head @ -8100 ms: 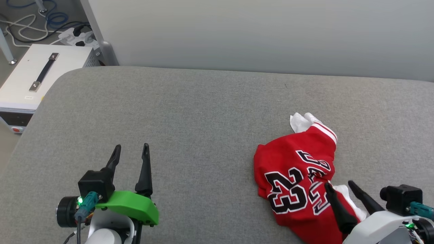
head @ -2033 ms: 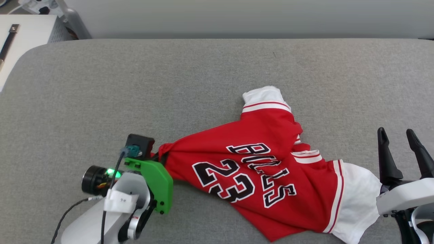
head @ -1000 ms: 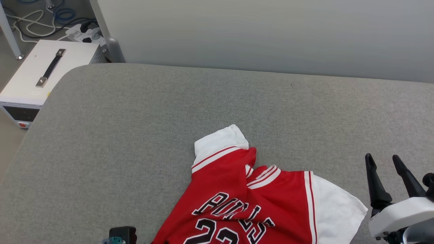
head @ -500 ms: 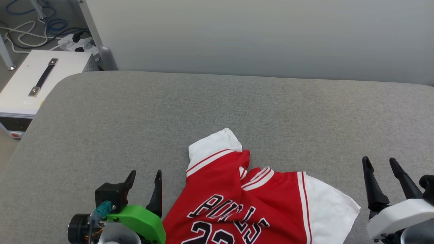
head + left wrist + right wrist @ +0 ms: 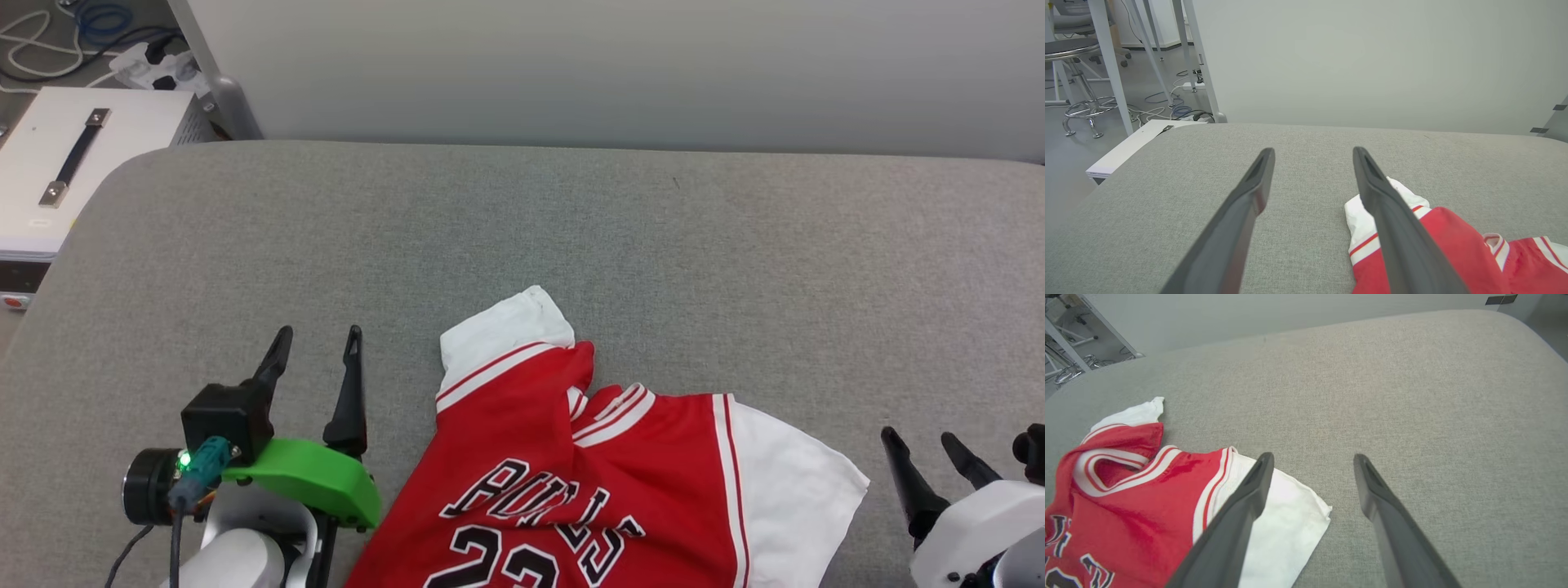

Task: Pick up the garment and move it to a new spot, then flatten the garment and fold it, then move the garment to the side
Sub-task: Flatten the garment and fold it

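Garment lies rumpled on the bench; I've both jaws spread, empty, flanking it, to tug it flat.

The red garment carries black, white-outlined lettering "BULLS", creased through its middle letters. Nearer the robot is the number "23", cut off at the frame edge.

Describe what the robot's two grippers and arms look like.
Left gripper: two long, dark, tapering fingers on a black block, a green bracket, a teal plug with a dark cable, a green light, a white forearm. Right gripper: the same dark fingers on a white shell.
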Controlling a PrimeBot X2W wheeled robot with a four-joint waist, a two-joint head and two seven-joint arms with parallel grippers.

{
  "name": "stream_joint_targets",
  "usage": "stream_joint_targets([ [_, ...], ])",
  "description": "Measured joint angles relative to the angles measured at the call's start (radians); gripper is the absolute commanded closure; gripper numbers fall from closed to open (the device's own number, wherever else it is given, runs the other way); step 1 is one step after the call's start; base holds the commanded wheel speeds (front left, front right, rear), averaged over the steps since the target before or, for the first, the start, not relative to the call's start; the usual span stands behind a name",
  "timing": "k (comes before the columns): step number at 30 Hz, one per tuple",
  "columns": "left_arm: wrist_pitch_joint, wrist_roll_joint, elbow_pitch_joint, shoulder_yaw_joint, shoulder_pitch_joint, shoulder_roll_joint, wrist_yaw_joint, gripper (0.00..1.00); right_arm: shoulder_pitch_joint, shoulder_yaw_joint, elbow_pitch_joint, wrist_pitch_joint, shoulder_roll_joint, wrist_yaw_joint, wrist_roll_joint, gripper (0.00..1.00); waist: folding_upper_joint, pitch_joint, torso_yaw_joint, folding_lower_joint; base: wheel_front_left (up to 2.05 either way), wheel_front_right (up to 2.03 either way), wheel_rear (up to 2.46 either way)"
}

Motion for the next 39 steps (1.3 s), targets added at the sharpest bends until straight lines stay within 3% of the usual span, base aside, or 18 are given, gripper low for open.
stream_joint_targets([
  [11,-0.037,-0.003,-0.026,0.053,-0.029,-0.008,0.005,0.00,0.002,0.038,0.095,0.276,-0.146,0.000,0.115,0.00,0.0000,0.096,0.027,0.0000,0.00,0.00,0.00],
  [28,-0.062,0.012,-0.005,0.073,-0.045,-0.065,-0.016,0.00,-0.064,0.172,0.192,0.334,-0.232,-0.001,0.160,0.00,0.0000,0.194,0.088,0.0000,0.00,0.00,0.00],
  [29,-0.062,0.012,0.000,0.075,-0.045,-0.066,-0.017,0.00,-0.065,0.175,0.193,0.339,-0.233,-0.001,0.166,0.24,0.0000,0.195,0.089,0.0000,0.00,0.00,0.00],
  [30,-0.062,0.012,0.004,0.077,-0.045,-0.067,-0.017,0.00,-0.066,0.176,0.193,0.340,-0.236,-0.002,0.170,0.64,0.0000,0.195,0.090,0.0000,0.00,0.00,0.00],
  [31,-0.063,0.012,0.007,0.079,-0.045,-0.067,-0.017,0.00,-0.066,0.178,0.193,0.340,-0.238,-0.001,0.170,0.98,0.0000,0.194,0.091,0.0000,0.00,0.00,0.00],
  [39,-0.063,0.008,0.025,0.086,-0.040,-0.068,-0.030,0.00,-0.073,0.158,0.208,0.289,-0.226,0.000,0.161,1.00,0.0000,0.159,0.086,0.0000,0.00,0.00,0.00],
])
